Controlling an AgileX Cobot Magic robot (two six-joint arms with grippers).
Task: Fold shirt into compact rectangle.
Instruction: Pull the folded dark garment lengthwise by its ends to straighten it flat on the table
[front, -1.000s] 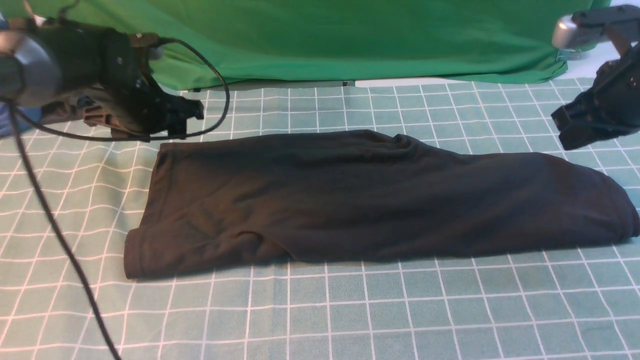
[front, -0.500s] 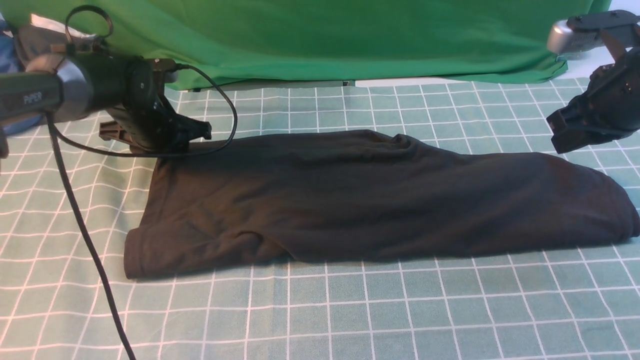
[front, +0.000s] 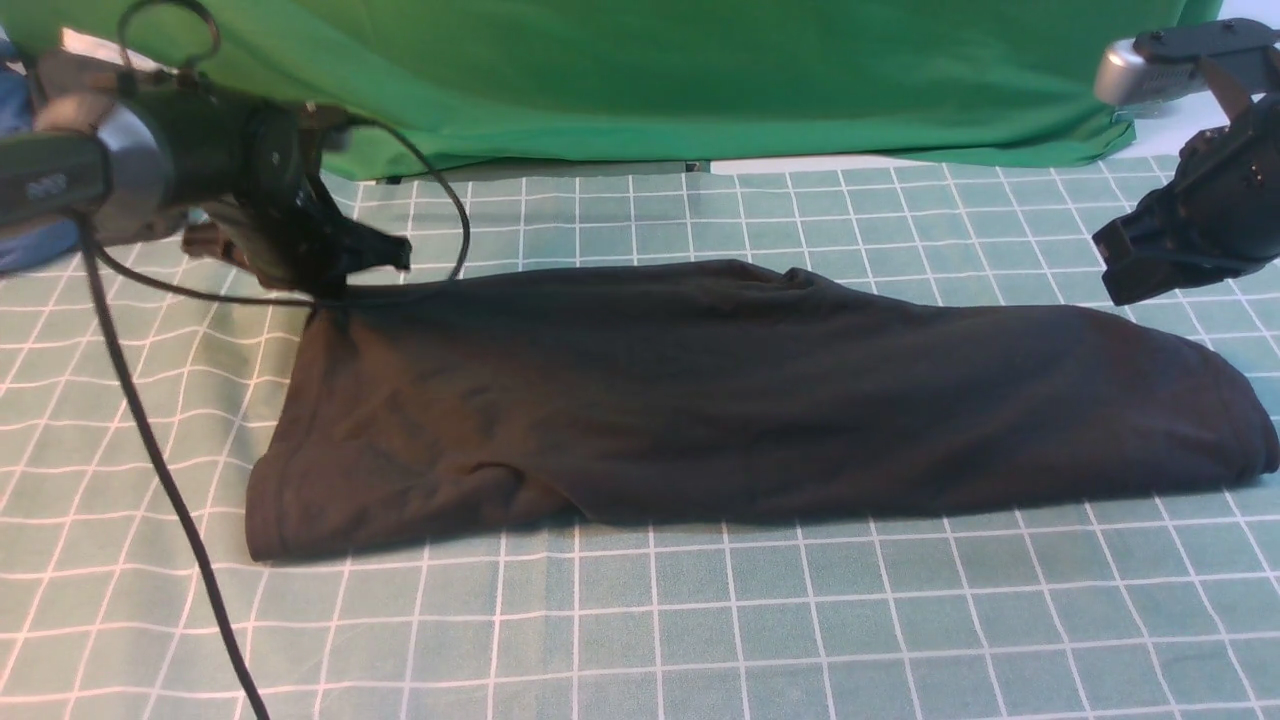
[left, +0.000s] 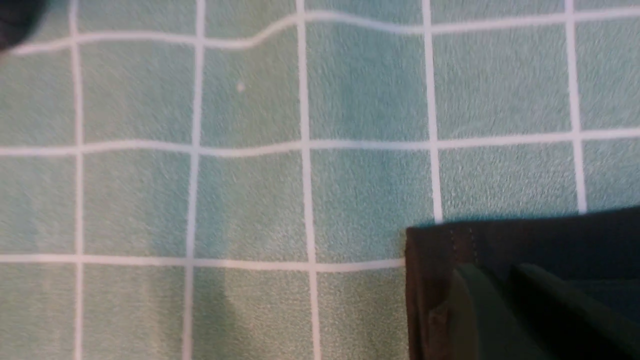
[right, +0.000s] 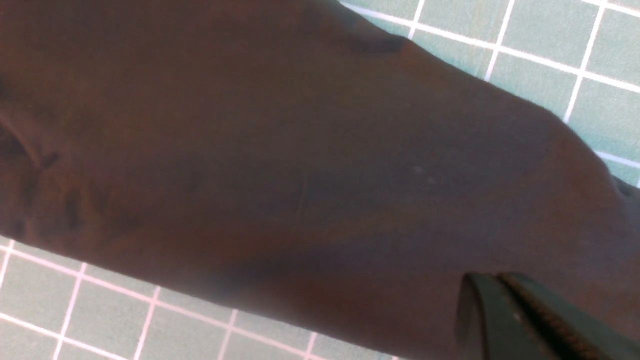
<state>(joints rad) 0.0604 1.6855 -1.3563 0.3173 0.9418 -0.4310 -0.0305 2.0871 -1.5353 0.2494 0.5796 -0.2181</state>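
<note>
Left hand (front: 385, 255) is clamped on the far-left corner of the shirt (front: 740, 400). The left wrist view shows the fingers (left: 475, 310) pressed together over the hemmed corner (left: 450, 240), which sits slightly off the table (front: 700, 620) with shadow under its edge. The shirt lies as one long dark band across the middle of the checked table, left to right, with its near-left end rumpled. Right hand (front: 1125, 268) is closed and empty, off the fabric above the shirt's far-right end; the right wrist view has it (right: 500, 287) over plain cloth (right: 300, 150). The left arm's cable (front: 150, 450) trails over the table. Green cloth (front: 650, 80) hangs at the back.
</note>
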